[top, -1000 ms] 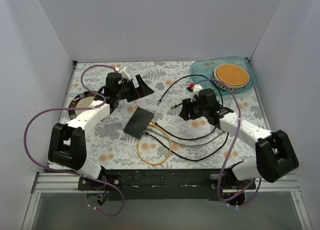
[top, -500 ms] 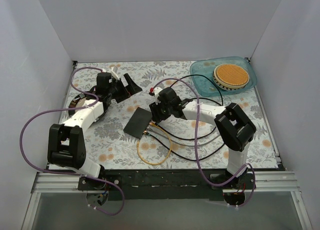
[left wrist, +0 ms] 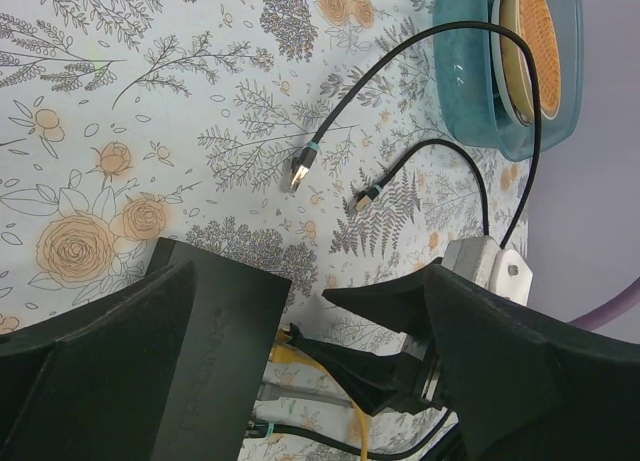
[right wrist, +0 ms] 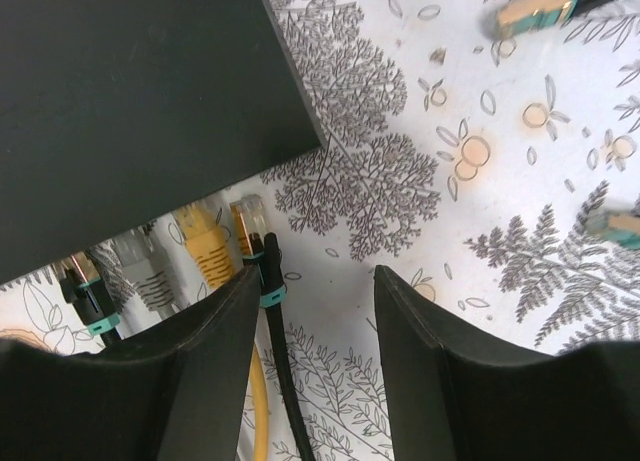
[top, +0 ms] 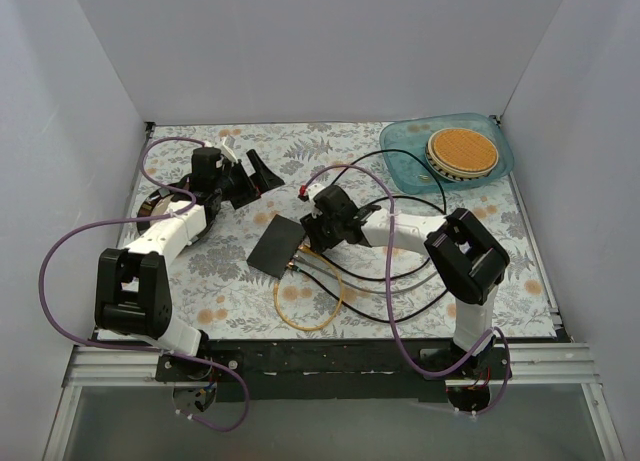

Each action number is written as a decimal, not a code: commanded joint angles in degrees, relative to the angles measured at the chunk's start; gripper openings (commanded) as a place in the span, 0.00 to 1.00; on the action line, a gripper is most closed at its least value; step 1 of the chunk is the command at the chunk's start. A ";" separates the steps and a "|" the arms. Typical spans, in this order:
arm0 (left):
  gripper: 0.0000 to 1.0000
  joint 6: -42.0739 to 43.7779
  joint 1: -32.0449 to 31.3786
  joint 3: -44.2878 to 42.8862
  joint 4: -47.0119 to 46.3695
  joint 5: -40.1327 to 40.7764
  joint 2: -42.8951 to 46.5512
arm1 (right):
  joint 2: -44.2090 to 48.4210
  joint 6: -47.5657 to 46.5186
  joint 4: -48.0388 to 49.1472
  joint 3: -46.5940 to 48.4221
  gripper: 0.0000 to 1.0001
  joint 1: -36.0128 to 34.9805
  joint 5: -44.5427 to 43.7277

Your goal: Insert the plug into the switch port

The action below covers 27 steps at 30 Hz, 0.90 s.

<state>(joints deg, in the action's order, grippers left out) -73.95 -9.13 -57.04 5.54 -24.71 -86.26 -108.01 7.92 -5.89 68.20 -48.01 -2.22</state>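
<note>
The flat black switch box (top: 278, 246) lies mid-table; its port edge faces the cables, and the port sockets themselves are hidden. In the right wrist view the box (right wrist: 130, 101) fills the upper left. A gold-tipped plug (right wrist: 248, 217) on a black cable with a teal band lies just off that edge, beside yellow (right wrist: 205, 246) and grey (right wrist: 150, 273) plugs. My right gripper (right wrist: 318, 276) is open over the cloth; the black cable runs along its left finger (right wrist: 200, 361). My left gripper (top: 262, 171) is open and holds nothing, behind the box (left wrist: 215, 341).
Two loose plugs (left wrist: 300, 169) (left wrist: 365, 196) lie on the floral cloth behind the box. A blue tray (top: 400, 141) with a round wicker disc stands at the back right. A dark plate (top: 160, 206) lies under the left arm. Cables loop in front of the box.
The right arm has swung left from the middle right to the box's port edge, and its jaws narrowed slightly. The left gripper drew back a little to the left.
</note>
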 commanded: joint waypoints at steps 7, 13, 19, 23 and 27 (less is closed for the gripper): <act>0.98 -0.05 0.60 0.87 -0.79 -1.39 3.03 | 3.06 0.08 2.37 -4.74 0.55 -1.03 -1.39; 0.98 -0.14 0.69 0.96 -1.15 -1.83 2.59 | 3.94 -0.10 1.76 -6.24 0.54 -1.82 -2.00; 0.98 -0.14 0.69 1.14 -1.15 -1.92 2.67 | 5.26 -0.54 2.99 -8.87 0.52 -2.53 -1.91; 0.98 -0.05 0.78 1.23 -1.41 -2.01 2.50 | 6.75 -1.42 3.17 -10.98 0.46 -2.79 -2.00; 0.98 -0.14 0.78 1.22 -1.58 -2.27 2.15 | 8.16 -2.21 3.25 -14.06 0.43 -3.14 -3.05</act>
<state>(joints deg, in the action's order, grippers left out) -74.00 -8.73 -56.60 4.67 -26.04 -85.97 -101.56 7.35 -0.25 57.52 -50.48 -4.16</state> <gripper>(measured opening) 0.981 0.444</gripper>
